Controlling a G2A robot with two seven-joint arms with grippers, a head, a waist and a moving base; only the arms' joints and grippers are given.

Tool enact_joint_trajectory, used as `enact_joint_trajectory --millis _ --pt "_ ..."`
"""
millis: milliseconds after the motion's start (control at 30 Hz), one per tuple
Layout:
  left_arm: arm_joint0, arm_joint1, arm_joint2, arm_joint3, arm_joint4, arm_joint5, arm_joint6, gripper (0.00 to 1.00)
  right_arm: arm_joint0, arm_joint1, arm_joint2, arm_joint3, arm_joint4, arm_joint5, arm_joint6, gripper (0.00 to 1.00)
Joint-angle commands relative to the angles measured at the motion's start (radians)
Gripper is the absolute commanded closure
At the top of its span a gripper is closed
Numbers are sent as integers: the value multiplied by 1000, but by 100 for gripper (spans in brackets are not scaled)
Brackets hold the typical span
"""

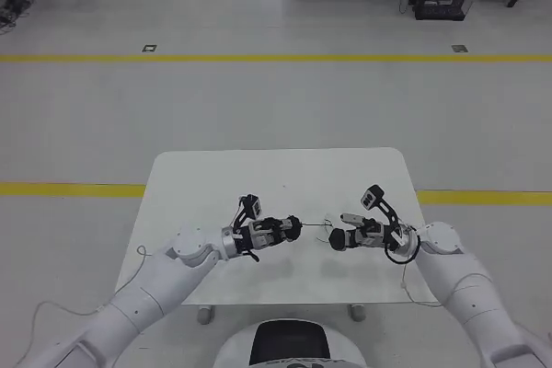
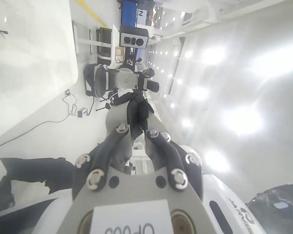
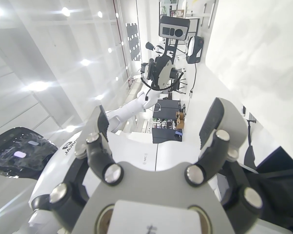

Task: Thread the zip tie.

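- Thin black zip tie [image 1: 311, 223]: long axis lies across the white table [image 1: 212, 184], free end towards the right gripper [image 1: 335, 241].
- Left gripper [image 1: 293, 227]: level, pinching the tie.
- Right gripper: level, facing it, fingers [image 3: 211, 118] spread.

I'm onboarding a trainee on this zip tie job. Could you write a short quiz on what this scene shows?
1. True or false: the right gripper is shut.
2. Which gripper holds the zip tie? A) the left gripper B) the right one C) neither
3. Fill in: both grippers hang over the white ____.
Key: 1 false, its fingers are wide apart; 2 A; 3 table.
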Motion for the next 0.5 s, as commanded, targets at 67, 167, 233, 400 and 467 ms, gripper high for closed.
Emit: enact_joint_trajectory --millis 67,167,233,400,467 --pt "7 1 1 -2 16 28 -12 100 8 1 -1 5 15 1 20 0" --pt "12 0 -1 -1 15 40 -12 100 12 5 -8 4 25 -1 20 0" --pt "13 -1 -3 0 17 45 -11 100 13 8 -15 0 35 -3 20 0" --pt "16 -3 -8 -2 7 59 -18 100 20 22 -37 4 51 -19 20 49" --pt "16 -5 -10 -1 0 63 -24 100 24 27 -46 3 53 -20 20 57"
